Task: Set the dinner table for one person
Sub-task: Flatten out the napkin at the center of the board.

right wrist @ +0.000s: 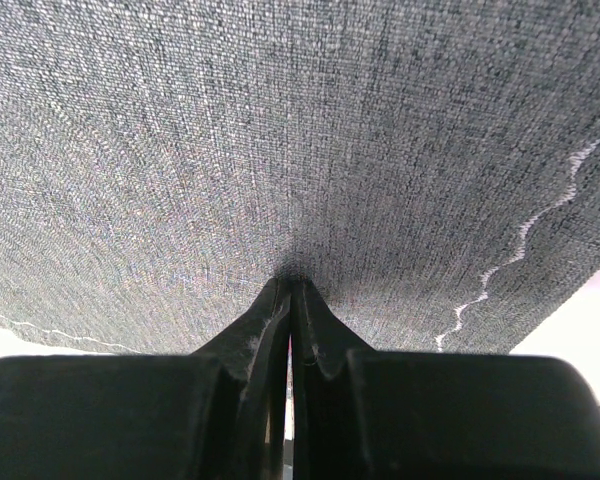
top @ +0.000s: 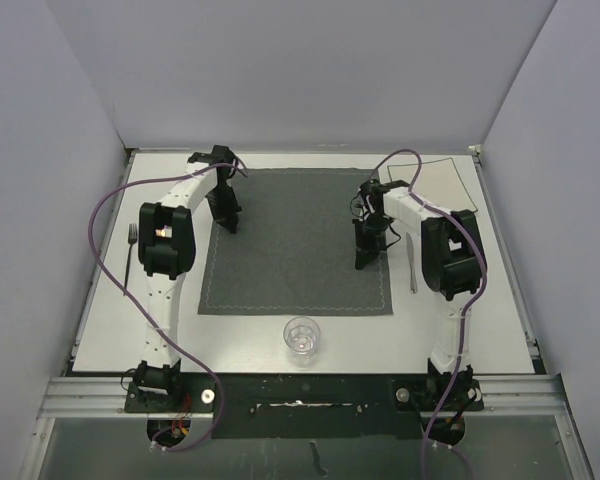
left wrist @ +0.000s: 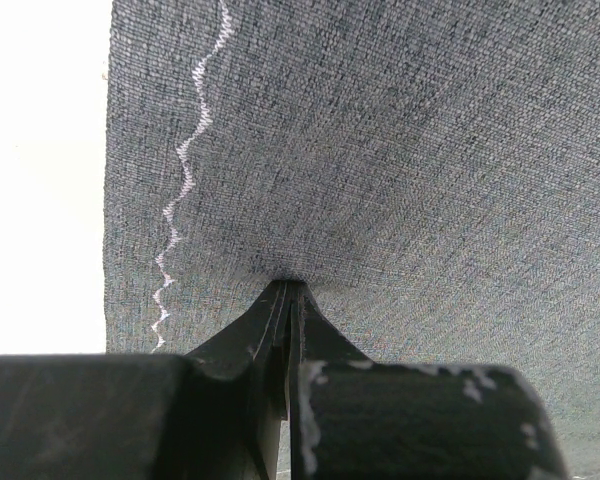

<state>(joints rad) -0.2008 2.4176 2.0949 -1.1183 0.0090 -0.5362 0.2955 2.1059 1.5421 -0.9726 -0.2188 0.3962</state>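
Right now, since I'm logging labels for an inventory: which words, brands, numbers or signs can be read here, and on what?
None: no text is legible in any view.
The dark grey stitched cloth placemat, clear drinking glass, silver fork and matte white tabletop show no print.
Any marks on the black-and-white robot arms are too small to read.

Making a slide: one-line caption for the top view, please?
Both closed, left gripper and right gripper touch a grey placemat on the white table; fork left, glass at the near edge.
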